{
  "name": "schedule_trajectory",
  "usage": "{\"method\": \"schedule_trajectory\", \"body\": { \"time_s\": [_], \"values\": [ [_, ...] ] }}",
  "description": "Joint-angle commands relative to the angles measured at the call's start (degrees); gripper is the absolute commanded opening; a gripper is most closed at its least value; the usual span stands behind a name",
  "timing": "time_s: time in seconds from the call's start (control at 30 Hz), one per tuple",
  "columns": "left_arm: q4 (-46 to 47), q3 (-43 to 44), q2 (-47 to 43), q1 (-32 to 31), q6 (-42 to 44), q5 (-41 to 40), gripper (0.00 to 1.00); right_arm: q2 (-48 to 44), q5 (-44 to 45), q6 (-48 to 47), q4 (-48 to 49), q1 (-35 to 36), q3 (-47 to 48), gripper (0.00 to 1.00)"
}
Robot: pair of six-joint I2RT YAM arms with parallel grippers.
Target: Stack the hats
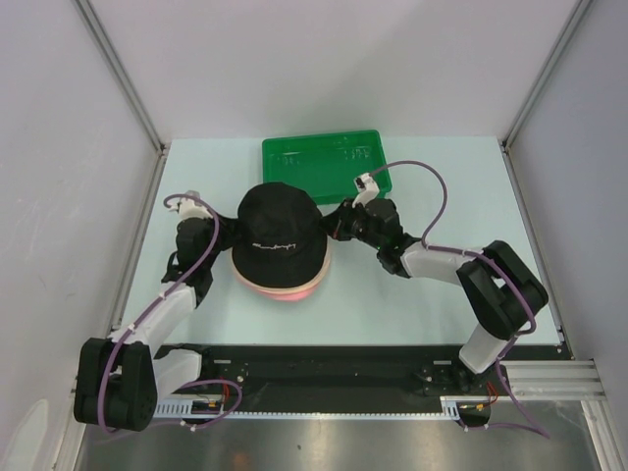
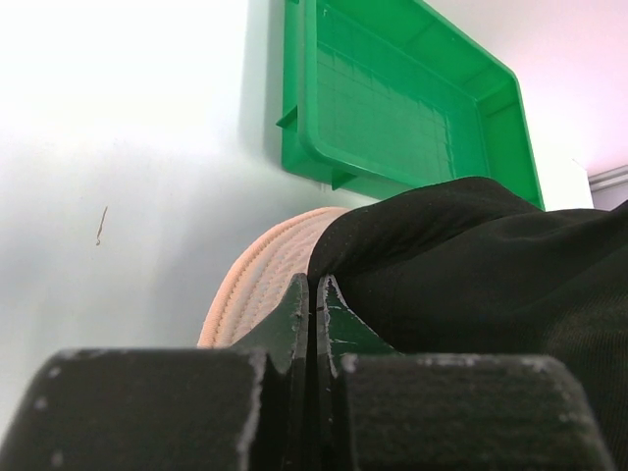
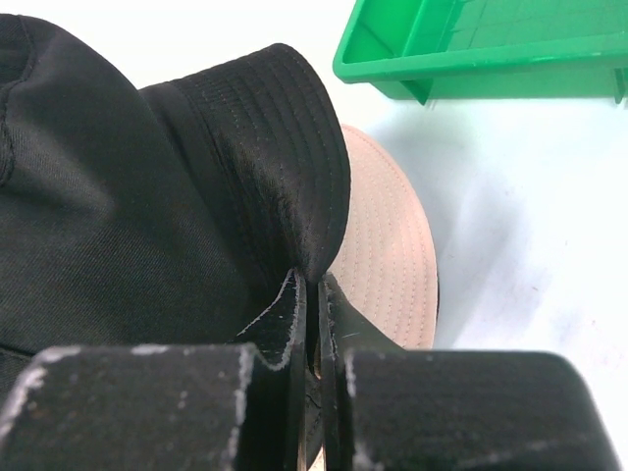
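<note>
1. Left gripper (image 2: 312, 290): jaws pressed together with no visible gap, pinching the left brim edge of the black bucket hat (image 2: 471, 265). Seen from above, it sits at the hat's left side (image 1: 226, 234).

2. Right gripper (image 3: 312, 287): jaws likewise pressed together. A fold of the black brim (image 3: 294, 167) drops straight into the pinch. It sits at the hat's right side (image 1: 335, 224).

3. Black bucket hat (image 1: 280, 228): mid-table between the two grippers, crown up, topmost of the pile. A small pale embroidered mark (image 1: 274, 245) faces the near edge. Its right brim is lifted and curled at the grip.

4. Beige hat (image 2: 257, 280): directly beneath the black one, with only its stitched brim showing. The brim also shows under the right fingers (image 3: 391, 245).

5. Pink hat (image 1: 290, 293): lowest visible layer, a thin rim showing at the near edge of the pile.

6. Green plastic tray (image 1: 278, 157): behind the pile, near its far edge, lying flat. Whether it touches the hats cannot be told. Its nearest corner (image 3: 392, 74) stands just beyond the right gripper, and its side wall lies ahead of the left gripper (image 2: 294, 118).

7. Table (image 1: 442, 294): pale blue-green top. A small thread-like scrap (image 2: 101, 225) lies on it, left of the pile.

8. Lavender cables (image 1: 432, 186): looped along both arms.
</note>
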Motion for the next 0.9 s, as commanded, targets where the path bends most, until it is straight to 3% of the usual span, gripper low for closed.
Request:
{"method": "schedule_trajectory", "body": {
  "time_s": [0.0, 0.2, 0.3, 0.33, 0.47, 0.67, 0.7, 0.77, 0.8, 0.87],
  "values": [
    [-12.0, -3.4, -0.5, 1.0, 2.1, -8.0, 0.00, 3.3, 2.0, -4.6, -27.0, 2.5, -5.2, 0.00],
    [-13.1, -4.1, -3.5, 0.1, 1.4, -6.8, 0.00, -3.0, 6.8, -6.2, -33.4, 3.6, -2.3, 0.04],
    [-13.4, -4.2, -4.7, 0.1, 0.6, -6.3, 0.01, -6.5, 7.6, -6.4, -36.2, 3.6, -2.2, 0.20],
    [-13.5, -4.0, -4.9, 0.1, 0.4, -6.0, 0.02, -7.5, 8.3, -6.7, -36.5, 3.5, -2.1, 0.33],
    [-14.8, -2.6, -5.2, 0.1, 0.2, -5.1, 0.08, -12.1, 9.9, -7.8, -39.4, 3.6, -0.9, 0.58],
    [-16.7, -1.2, -7.7, 0.1, 0.1, -6.3, 0.33, -16.3, 12.5, -8.7, -42.5, 2.9, -0.4, 0.74],
    [-18.7, -0.9, -8.7, 0.1, 0.0, -6.6, 0.44, -17.8, 12.3, -8.8, -42.8, 2.6, -0.5, 0.75],
    [-19.7, -0.5, -9.8, 0.2, 0.0, -6.9, 0.54, -19.0, 12.4, -9.0, -43.6, 1.6, -0.5, 0.77],
    [-21.0, 0.0, -10.7, 0.2, -0.1, -7.2, 0.66, -19.7, 12.4, -9.4, -43.8, 1.2, -0.6, 0.77],
    [-22.2, 0.5, -11.5, 0.2, -0.1, -8.2, 0.77, -21.6, 12.2, -9.5, -44.8, -0.2, -0.8, 0.79]
  ]
}}
